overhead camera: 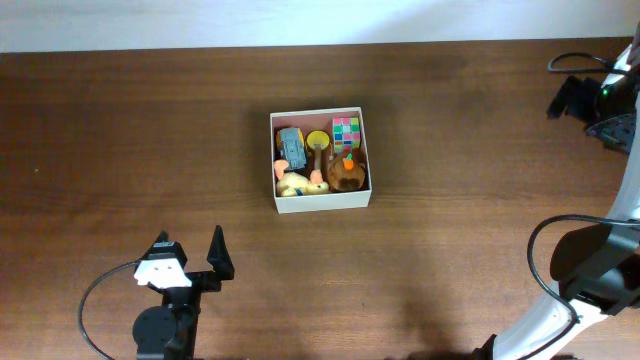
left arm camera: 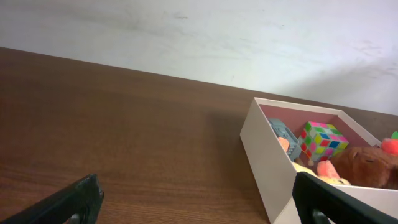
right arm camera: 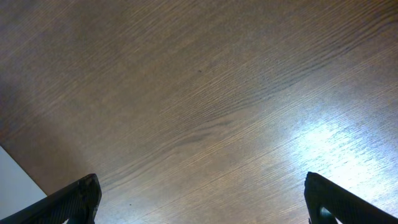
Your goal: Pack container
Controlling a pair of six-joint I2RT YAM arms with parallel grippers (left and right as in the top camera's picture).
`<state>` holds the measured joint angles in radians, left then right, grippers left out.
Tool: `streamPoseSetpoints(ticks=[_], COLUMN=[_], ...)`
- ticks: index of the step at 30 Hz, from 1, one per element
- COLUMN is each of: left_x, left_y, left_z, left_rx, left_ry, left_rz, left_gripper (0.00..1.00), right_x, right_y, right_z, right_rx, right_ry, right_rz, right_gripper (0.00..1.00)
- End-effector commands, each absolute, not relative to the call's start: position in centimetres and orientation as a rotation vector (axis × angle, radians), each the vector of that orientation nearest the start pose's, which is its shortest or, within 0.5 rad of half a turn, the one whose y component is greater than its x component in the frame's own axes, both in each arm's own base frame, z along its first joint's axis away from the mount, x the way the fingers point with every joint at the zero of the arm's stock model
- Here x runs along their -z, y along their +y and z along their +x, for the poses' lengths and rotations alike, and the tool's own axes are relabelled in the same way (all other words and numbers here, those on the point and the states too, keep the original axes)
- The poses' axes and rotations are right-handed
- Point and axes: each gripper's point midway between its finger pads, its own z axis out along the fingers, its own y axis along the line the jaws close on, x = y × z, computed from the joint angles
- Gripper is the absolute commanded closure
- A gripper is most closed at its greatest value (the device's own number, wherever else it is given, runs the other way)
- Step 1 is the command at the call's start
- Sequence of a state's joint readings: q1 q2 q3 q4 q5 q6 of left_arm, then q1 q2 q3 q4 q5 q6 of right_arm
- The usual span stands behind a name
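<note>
The left arm [overhead camera: 168, 322] is black, with a white block [overhead camera: 160, 268] behind its two black, tapering jaws and a thin cable [overhead camera: 88, 303] looping off its base. The right arm [overhead camera: 612, 285] has a white link [overhead camera: 545, 320], a black joint housing [overhead camera: 585, 255], a dark looping cord [overhead camera: 537, 238] and a small green light [overhead camera: 605, 90].

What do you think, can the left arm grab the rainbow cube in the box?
Probably yes. The left arm has open jaws, bare table lies between it and the lidless container, and the cube sits uncovered in its far right corner.
</note>
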<state>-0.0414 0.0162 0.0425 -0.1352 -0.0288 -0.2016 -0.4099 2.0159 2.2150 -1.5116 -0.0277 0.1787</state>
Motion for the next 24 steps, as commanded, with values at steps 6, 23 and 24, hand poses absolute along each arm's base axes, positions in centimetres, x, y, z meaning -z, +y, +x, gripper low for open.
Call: streamPoseSetpoints(ticks=[6, 23, 24], left_x=[-15.6, -15.6, -15.6], left_y=[-0.6, -0.6, -0.6], left_z=[24.4, 24.4, 24.4], left_rx=[0.153, 0.153, 0.153], left_ry=[1.673, 1.673, 1.673], left_rz=[-0.133, -0.133, -0.133], left_gripper=[0.01, 0.01, 0.01], right_x=[-22.2, -28.9, -29.0], right_y=[-16.0, 4.6, 4.8], right_z=[39.5, 39.2, 38.4], right_rx=[-0.005, -0.076, -0.102], right_ry=[2.764, 2.332, 2.296], right_rz=[0.805, 0.062, 0.052], right_gripper=[0.01, 0.01, 0.01])
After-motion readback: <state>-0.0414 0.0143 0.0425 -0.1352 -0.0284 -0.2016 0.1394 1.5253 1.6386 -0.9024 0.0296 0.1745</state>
